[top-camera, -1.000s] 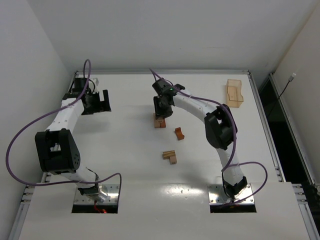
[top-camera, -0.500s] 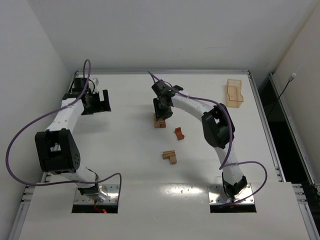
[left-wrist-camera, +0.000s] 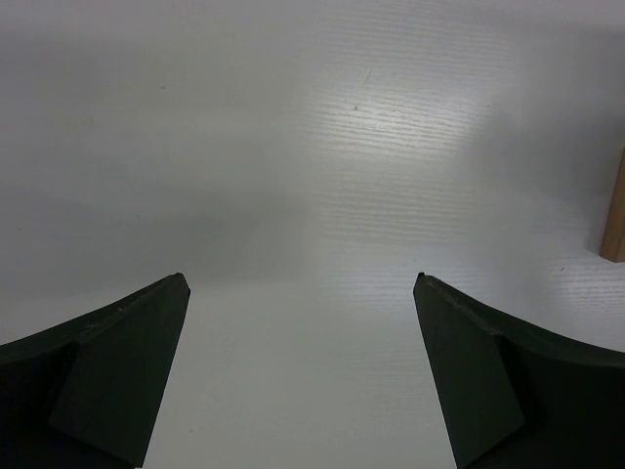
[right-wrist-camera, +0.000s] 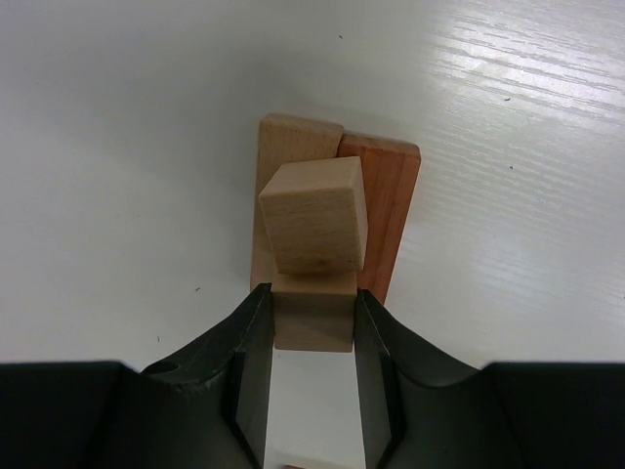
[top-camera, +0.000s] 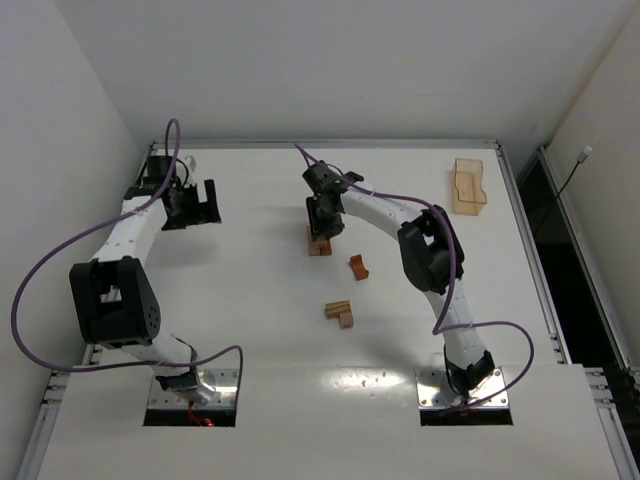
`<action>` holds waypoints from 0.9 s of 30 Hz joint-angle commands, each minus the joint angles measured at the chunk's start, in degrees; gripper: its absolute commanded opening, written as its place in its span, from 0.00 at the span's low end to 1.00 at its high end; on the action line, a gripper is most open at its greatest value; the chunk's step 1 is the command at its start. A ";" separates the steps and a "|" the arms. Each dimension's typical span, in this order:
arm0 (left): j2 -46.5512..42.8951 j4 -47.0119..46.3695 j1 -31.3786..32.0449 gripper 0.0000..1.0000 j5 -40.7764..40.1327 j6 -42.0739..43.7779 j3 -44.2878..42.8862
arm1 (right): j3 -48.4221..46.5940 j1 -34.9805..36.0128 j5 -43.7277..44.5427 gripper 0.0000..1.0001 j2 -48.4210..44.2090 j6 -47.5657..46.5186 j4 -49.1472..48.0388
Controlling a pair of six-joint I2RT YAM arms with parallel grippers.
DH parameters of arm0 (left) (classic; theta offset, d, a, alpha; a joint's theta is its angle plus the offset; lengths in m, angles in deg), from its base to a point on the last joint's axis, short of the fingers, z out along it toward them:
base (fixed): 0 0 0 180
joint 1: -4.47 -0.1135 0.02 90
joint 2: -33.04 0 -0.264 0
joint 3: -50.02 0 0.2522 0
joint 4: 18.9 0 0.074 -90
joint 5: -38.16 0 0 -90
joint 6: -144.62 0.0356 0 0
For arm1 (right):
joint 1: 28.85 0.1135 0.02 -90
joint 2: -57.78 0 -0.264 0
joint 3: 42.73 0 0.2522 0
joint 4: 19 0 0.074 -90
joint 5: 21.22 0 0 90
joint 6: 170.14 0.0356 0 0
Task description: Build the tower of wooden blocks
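The tower's base is a light tan bar (right-wrist-camera: 283, 147) and a reddish-brown bar (right-wrist-camera: 391, 195) lying side by side on the table; it shows in the top view (top-camera: 319, 245). My right gripper (right-wrist-camera: 312, 293) is shut on a light tan notched wood block (right-wrist-camera: 314, 210) and holds it over the seam between the two bars; it also shows in the top view (top-camera: 321, 226). A reddish notched block (top-camera: 358, 266) and a tan piece (top-camera: 340, 314) lie loose nearer the arms. My left gripper (left-wrist-camera: 301, 281) is open and empty over bare table at the far left (top-camera: 196, 205).
A shallow light-wood tray (top-camera: 467, 186) stands at the back right. A sliver of light wood (left-wrist-camera: 615, 210) shows at the right edge of the left wrist view. The table's raised rim (top-camera: 330, 145) runs along the back.
The right arm's elbow has swung a little to the left while its gripper stays at the tower base with the block. The left arm has not moved.
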 commanded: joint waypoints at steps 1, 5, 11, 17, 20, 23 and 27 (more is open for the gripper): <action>0.89 -1.03 -1.02 1.00 0.87 -0.39 -1.66 | -2.05 -0.39 0.92 0.14 0.11 -0.34 -1.19; 0.90 -1.03 -1.02 1.00 0.87 -0.39 -1.66 | -2.04 -0.39 0.92 0.28 0.11 -0.34 -1.19; 0.90 -1.03 -1.02 1.00 0.87 -0.39 -1.66 | -0.99 -0.39 0.39 0.46 -0.41 -0.34 -1.72; -1.03 -1.03 -1.02 1.00 2.01 0.66 -0.51 | 1.38 -0.39 -2.51 0.62 -3.66 -1.57 -4.27; -2.61 -1.56 -1.02 1.00 3.15 0.66 1.15 | 2.52 0.14 -2.51 0.65 -6.21 -4.38 -5.06; -5.24 -2.09 -1.02 1.00 4.47 1.36 2.99 | 5.15 0.14 -4.18 0.67 -11.30 -7.79 -6.37; -9.90 -2.70 -1.02 1.00 6.57 2.51 5.98 | 13.39 1.37 -4.70 0.67 -21.58 -12.73 -8.57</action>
